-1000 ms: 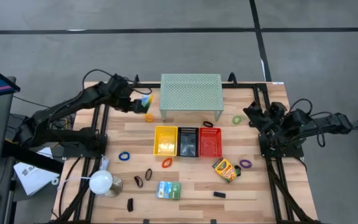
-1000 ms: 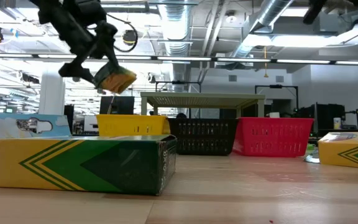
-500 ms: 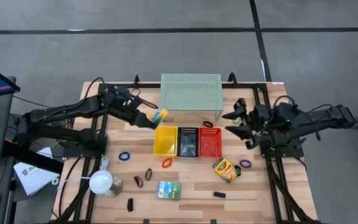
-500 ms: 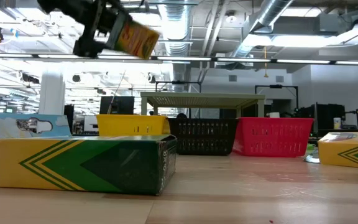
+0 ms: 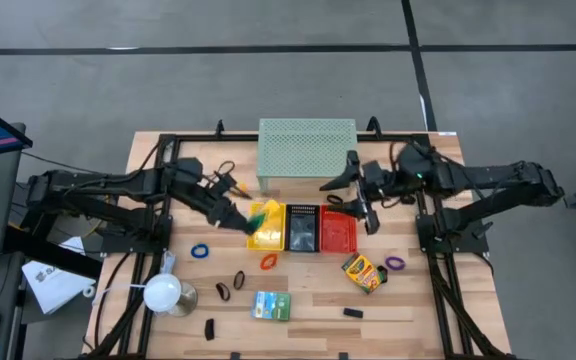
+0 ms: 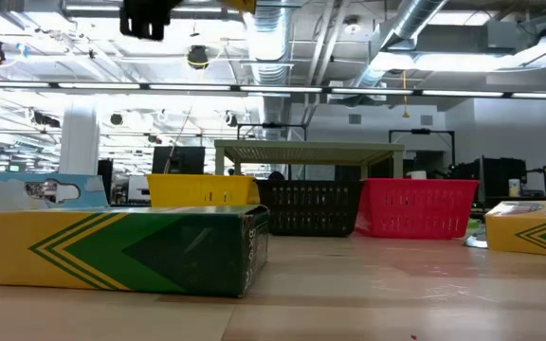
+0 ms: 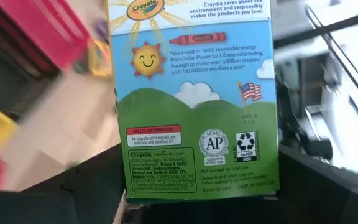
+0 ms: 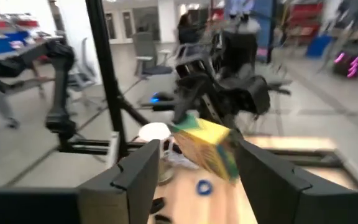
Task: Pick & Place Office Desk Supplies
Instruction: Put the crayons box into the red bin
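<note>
While your left gripper (image 5: 246, 217) hangs over the near-left edge of the yellow bin (image 5: 267, 226), its fingers are clamped on a Crayola crayon box (image 7: 194, 93), which rides in the air above that bin. Your right gripper (image 5: 357, 192) hovers with its fingers partly open over the red bin (image 5: 338, 231), beside the pale green mesh shelf (image 5: 307, 148).

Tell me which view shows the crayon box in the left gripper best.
Left wrist view: the crayon box fills the picture, its printed back readable. The high view shows it small, held by the left gripper over the yellow bin. The right wrist view shows it blurred, farther off. The low view catches only a yellow edge at the top.
</note>
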{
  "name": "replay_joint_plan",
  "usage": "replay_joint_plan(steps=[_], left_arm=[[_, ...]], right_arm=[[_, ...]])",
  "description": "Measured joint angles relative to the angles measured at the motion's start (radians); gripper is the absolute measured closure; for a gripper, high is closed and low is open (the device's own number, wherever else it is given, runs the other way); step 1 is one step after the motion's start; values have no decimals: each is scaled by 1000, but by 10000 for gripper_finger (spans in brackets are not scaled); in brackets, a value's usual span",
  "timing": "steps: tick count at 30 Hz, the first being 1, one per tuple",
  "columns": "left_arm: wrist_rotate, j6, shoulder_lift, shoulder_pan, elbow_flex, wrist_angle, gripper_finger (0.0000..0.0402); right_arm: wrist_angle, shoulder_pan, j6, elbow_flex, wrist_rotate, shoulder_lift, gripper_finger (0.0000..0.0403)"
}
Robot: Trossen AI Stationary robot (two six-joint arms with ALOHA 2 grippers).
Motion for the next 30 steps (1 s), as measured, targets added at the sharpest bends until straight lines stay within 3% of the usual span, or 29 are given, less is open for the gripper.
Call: replay_joint_plan(steps=[6,15,19,30], left_arm=[[9,-34,0,-80,0,30,54],[25,-97,0,-125,0,88,54],[31,-107,0,-137,0,98,54],[41,-125,-11,-137,0,130,54]], right_arm=[[-49,-49,73,86,-154,112,147],[-34,-47,-14,235,-259,297,89],[-60,-52,-40,288,-299,376,79],[-6,-52,-66,324,-368,445,76]])
